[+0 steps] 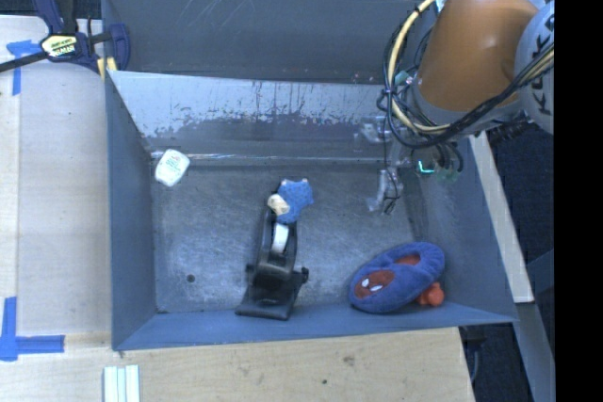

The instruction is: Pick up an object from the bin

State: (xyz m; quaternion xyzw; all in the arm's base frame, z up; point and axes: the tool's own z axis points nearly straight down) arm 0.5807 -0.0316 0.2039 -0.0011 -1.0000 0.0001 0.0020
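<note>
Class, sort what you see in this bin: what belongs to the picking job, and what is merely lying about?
Job: claw, bin; nearest candidates, blue plush toy and blue scrap.
Lying about, farther off: tape dispenser, white lump.

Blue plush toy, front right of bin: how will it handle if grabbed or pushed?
The blue plush toy looks soft and stuffed, so it will probably squash and sag, not stay stiff. Fuzzy fabric should grip well; likely light. Lying flat, it seems unlikely to roll.
</note>
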